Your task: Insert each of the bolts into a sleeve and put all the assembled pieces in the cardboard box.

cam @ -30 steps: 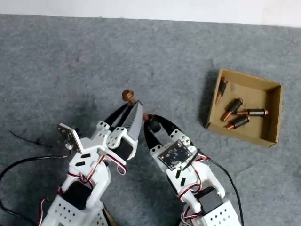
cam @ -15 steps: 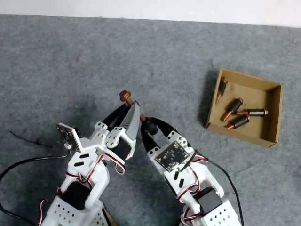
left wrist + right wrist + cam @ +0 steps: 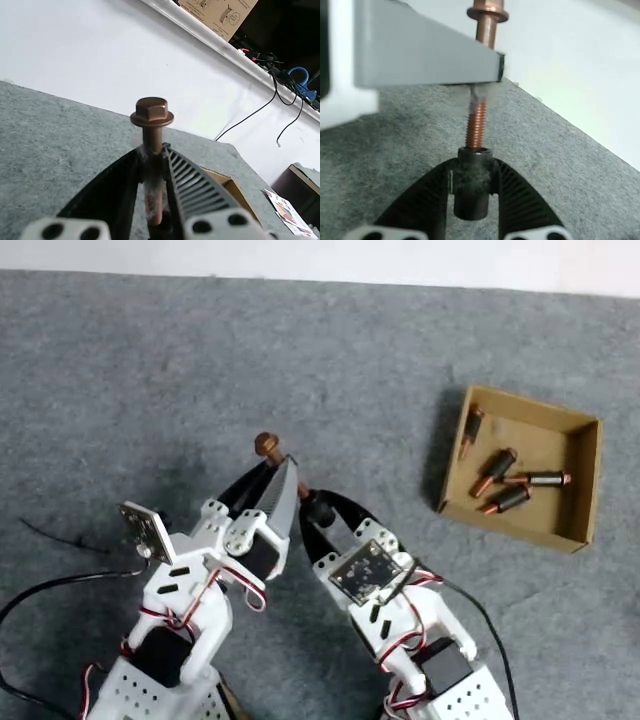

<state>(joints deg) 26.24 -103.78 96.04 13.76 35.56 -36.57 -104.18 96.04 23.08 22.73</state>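
My left gripper (image 3: 152,152) is shut on a copper bolt (image 3: 151,131), its flanged head (image 3: 267,445) sticking out past the fingertips. My right gripper (image 3: 472,172) is shut on a black sleeve (image 3: 472,187). The bolt's threaded tip (image 3: 476,127) meets the sleeve's mouth. From above, both grippers meet mid-table, with the sleeve (image 3: 319,509) just right of the left gripper (image 3: 282,472). The cardboard box (image 3: 578,480) at the right holds several assembled pieces (image 3: 495,471).
Grey carpet (image 3: 150,380) covers the table. A white wall runs along the far edge. Cables (image 3: 45,585) trail near the arm bases at the front. Open carpet lies between the grippers and the box.
Both grippers have shifted slightly left and towards the arm bases together over the last second. The bolt and sleeve stay gripped and aligned.
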